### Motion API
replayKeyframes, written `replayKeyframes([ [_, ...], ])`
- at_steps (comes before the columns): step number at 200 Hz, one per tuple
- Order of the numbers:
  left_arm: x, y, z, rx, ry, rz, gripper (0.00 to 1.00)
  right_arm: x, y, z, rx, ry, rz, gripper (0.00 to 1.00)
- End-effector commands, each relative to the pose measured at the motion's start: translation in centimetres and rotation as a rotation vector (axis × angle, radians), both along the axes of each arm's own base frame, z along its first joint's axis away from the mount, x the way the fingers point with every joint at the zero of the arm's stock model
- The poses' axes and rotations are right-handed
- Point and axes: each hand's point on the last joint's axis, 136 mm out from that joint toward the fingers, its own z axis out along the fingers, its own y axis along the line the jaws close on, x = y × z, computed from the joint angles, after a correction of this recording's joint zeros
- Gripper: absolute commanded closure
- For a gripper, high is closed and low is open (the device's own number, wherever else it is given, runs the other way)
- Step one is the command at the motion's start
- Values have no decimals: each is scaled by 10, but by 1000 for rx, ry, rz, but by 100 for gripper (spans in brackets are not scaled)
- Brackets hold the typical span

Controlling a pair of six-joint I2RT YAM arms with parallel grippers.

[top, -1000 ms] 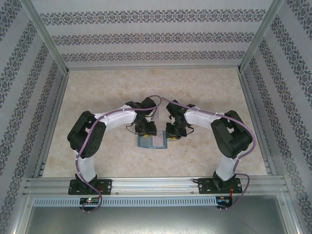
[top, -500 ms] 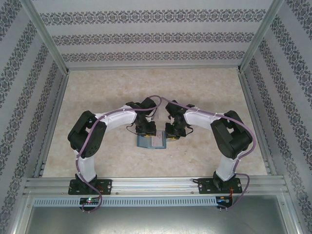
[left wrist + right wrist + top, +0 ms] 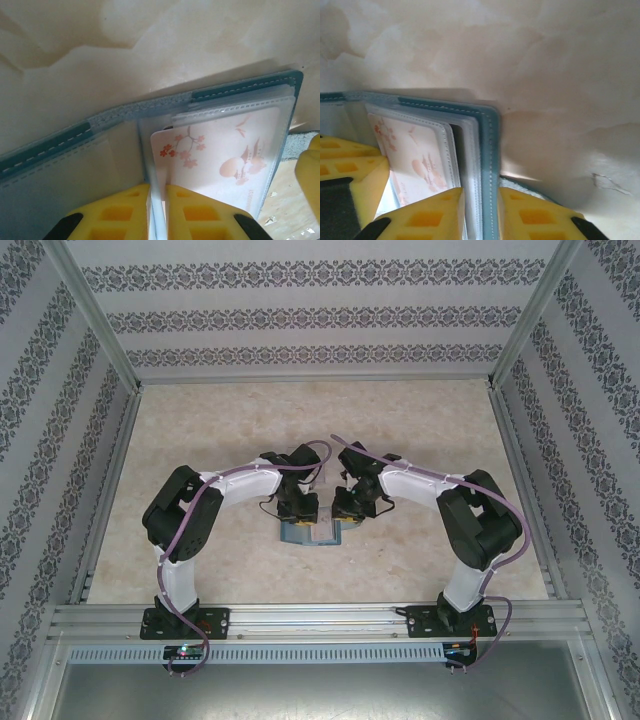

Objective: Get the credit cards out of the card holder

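The open card holder (image 3: 318,533) lies on the surface (image 3: 150,40), left hand (image 3: 157,200) pinched on a clear sleeve (image 3: 155,167) beside the flowered card (image 3: 220,150), right hand (image 3: 481,202) part open around its cover edge (image 3: 490,150), so pulling may lift the holder and leave the card inside.

We see a beige marbled table (image 3: 420,420), evenly lit. Floral-banded wallpaper (image 3: 320,318) covers the far, left and right walls (image 3: 40,410). Metal posts (image 3: 94,315) rise at the table's far corners; a rail (image 3: 320,616) lines the near edge.
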Motion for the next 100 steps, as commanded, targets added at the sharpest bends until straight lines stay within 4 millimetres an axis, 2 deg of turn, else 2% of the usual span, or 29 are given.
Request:
replayKeyframes([
  [1, -6, 0, -5, 7, 14, 8, 85, -6, 8, -5, 15, 26, 12, 71],
  [40, -5, -1, -2, -5, 7, 12, 85, -6, 8, -14, -4, 36, 20, 67],
  [100, -2, 4, 4, 0, -15, 24, 83, -8, -3, -27, -77, 46, 26, 72],
])
